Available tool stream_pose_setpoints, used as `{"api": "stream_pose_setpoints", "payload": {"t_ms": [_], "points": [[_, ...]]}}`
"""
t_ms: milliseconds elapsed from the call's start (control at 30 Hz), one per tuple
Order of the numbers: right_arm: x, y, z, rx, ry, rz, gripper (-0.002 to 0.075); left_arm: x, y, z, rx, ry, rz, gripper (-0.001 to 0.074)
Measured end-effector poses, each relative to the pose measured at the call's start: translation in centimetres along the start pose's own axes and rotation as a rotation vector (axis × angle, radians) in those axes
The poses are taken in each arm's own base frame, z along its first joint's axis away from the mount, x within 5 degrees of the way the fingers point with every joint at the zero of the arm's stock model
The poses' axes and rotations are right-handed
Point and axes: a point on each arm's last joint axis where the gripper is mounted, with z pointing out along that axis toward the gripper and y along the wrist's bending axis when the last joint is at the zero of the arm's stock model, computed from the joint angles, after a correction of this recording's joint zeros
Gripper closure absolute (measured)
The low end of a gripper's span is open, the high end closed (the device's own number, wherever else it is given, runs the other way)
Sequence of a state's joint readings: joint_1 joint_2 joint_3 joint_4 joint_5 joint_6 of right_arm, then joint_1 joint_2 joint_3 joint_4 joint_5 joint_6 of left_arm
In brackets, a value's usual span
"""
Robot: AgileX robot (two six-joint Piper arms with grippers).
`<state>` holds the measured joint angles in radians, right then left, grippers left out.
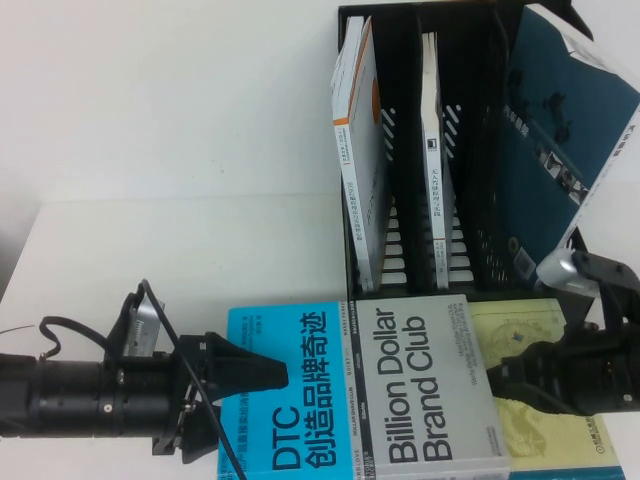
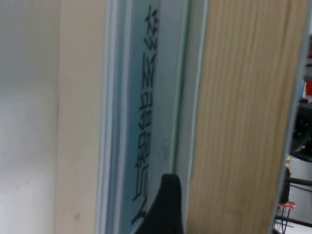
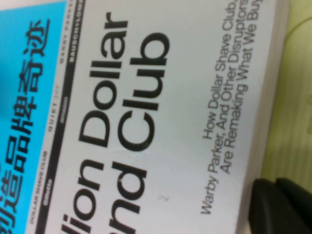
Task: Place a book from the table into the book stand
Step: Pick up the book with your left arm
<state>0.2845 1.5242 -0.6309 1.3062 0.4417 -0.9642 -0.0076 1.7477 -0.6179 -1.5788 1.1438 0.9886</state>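
The book (image 1: 400, 390), half cyan and half grey with "DTC" and "Billion Dollar Brand Club", lies flat at the front of the white table (image 1: 150, 150). It rests partly on a pale yellow-green book. My left gripper (image 1: 272, 375) looks shut, its tip at the book's left edge over the cyan half. In the left wrist view one black fingertip (image 2: 165, 204) sits against the book's cyan side (image 2: 146, 122). My right gripper (image 1: 503, 378) is shut at the book's right edge. The right wrist view shows its fingers (image 3: 280, 207) together beside the grey cover (image 3: 122, 122). The black book stand (image 1: 470, 150) stands behind.
The pale yellow-green book (image 1: 545, 400) lies under and right of the task book and also shows in the right wrist view (image 3: 295, 87). The stand holds two white books (image 1: 360, 140) (image 1: 432, 130) and a leaning dark teal book (image 1: 560, 130), with open slots between them.
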Motion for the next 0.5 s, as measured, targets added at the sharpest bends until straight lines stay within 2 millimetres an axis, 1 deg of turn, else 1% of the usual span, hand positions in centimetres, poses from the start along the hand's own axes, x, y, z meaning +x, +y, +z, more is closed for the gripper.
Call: {"api": "stream_pose_setpoints", "payload": {"t_ms": [167, 500], "points": [[0.2, 0.5, 0.4, -0.022, 0.000, -0.009, 0.0718, 0.1, 0.2, 0.0, -0.018, 0.009, -0.005, 0.0115], [1.1, 3.1, 1.8, -0.001, -0.031, -0.092, 0.0718, 0.2, 0.5, 0.0, -0.050, 0.020, 0.002, 0.0208]]}}
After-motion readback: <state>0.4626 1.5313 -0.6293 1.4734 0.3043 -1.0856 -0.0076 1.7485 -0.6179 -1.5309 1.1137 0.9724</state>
